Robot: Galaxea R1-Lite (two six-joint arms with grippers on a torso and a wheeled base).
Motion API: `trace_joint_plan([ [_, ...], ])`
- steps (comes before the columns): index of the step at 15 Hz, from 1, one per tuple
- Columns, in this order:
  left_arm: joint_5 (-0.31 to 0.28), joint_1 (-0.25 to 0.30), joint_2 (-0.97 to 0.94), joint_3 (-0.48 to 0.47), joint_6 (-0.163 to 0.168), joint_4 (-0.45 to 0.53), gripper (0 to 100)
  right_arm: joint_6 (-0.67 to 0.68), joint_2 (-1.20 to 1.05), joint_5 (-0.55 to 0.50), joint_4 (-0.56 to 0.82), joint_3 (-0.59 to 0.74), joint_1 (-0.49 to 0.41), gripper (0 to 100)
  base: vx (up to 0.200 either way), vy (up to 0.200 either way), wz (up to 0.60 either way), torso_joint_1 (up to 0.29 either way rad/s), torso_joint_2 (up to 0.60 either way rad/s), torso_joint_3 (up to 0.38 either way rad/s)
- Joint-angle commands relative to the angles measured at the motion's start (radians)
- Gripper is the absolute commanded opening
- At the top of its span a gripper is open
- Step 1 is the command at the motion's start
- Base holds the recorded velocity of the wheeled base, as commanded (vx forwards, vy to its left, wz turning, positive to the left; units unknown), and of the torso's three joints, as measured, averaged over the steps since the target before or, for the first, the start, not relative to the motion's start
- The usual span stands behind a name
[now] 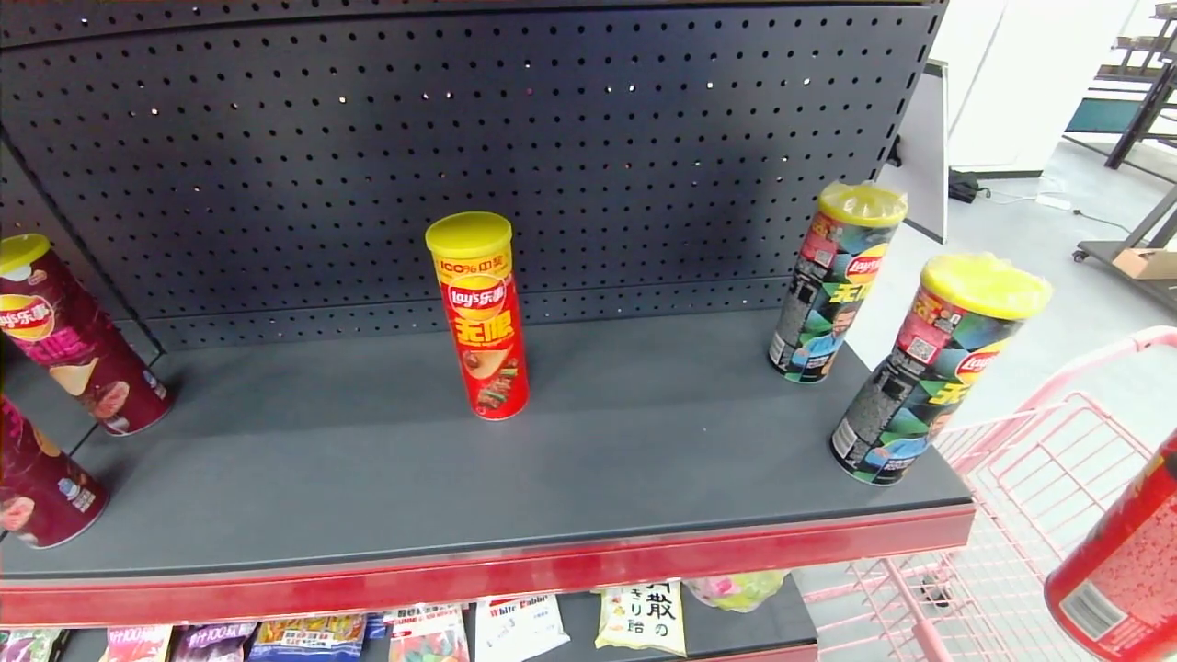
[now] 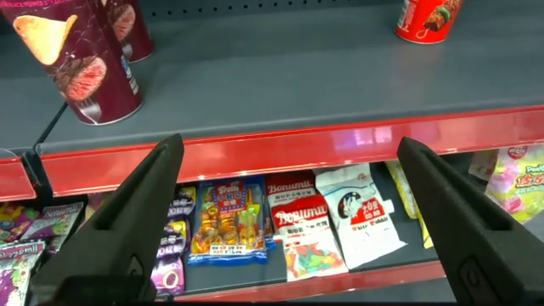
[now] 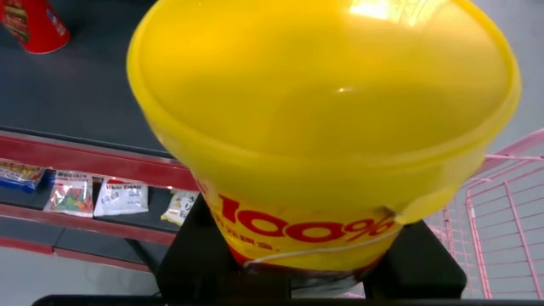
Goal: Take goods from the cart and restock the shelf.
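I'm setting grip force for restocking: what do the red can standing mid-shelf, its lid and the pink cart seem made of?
Red can: likely a cardboard tube under glossy printed wrap, going by its soft sheen. Lid: yellow plastic, smooth, with a moulded rim. Pink cart: coated metal wire, judging by its thin grid and tubular rail. The held can looks alike.
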Motion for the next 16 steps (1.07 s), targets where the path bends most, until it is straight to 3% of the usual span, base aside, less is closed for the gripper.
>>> trace_joint_plan([
  [1,0.0,0.0,0.0,0.0,0.0,0.0,100,-0.001,-0.01,0.001,0.0,0.004,0.001,0,0.0,0.0,0.0,0.0,0.0,0.0],
  [8,0.0,0.0,0.0,0.0,-0.003,0.0,100,-0.001,-0.013,0.001,0.0,0.004,0.001,0,-0.171,0.0,0.0,0.004,0.0,0.003],
  [11,0.0,0.0,0.0,0.0,-0.002,0.0,100,-0.001,-0.013,0.001,-0.002,0.013,0.001,0,0.0,0.0,0.0,0.0,0.0,0.0],
  [16,0.0,0.0,0.0,0.0,-0.002,0.0,100,-0.001,-0.013,0.001,-0.002,0.019,0.001,0,0.0,0.2,0.0,0.004,0.0,0.004],
])
